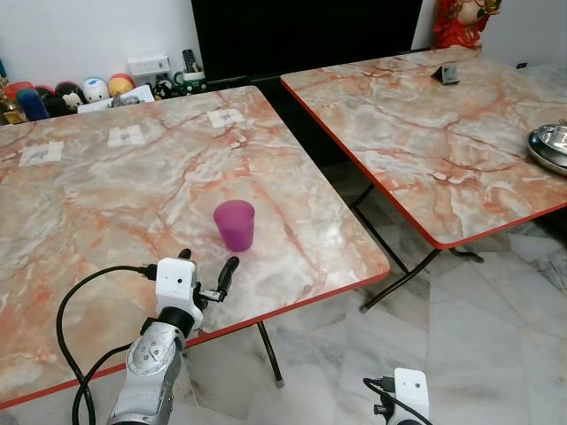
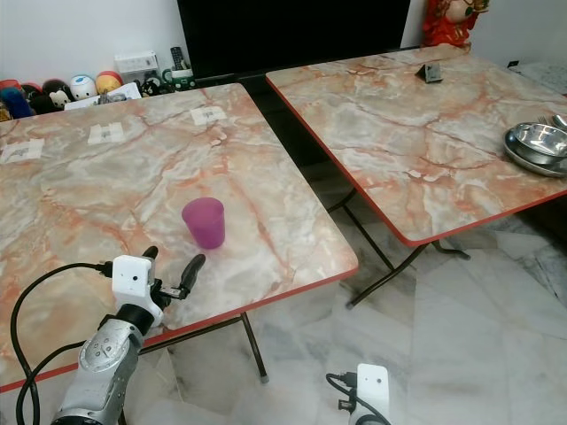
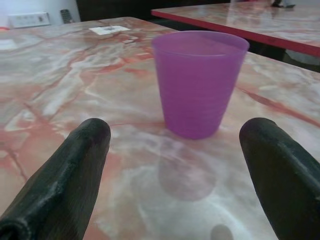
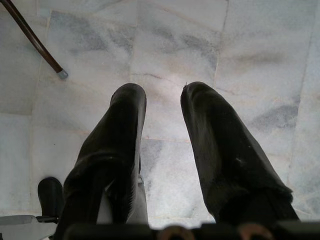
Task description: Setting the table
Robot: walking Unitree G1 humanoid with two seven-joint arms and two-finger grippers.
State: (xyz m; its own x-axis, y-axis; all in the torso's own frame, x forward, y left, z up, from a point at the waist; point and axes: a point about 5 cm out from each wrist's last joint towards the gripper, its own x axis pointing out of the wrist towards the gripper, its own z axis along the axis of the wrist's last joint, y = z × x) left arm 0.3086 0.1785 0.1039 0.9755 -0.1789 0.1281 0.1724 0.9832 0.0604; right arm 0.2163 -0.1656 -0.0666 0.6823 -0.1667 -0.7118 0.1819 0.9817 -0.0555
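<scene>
Left tool (image 1: pixel 205 267) spread open just short of one purple cup (image 1: pixel 234 225), two marble tables (image 1: pixel 80 230), right tool (image 4: pixel 162 107) hanging idle, fingers parted.

I can read no text, brand, number or sign anywhere in my feeds. Three small white paper labels (image 1: pixel 125 135) lie along the far side of the near marble table (image 1: pixel 80 230); each carries a dark printed patch, but it is too small and blurred for me to make out. The white box (image 1: pixel 148 65) against the wall behind that table shows no legible lettering either. The purple cup (image 3: pixel 199 82) is plain, with no mark on its side.
</scene>
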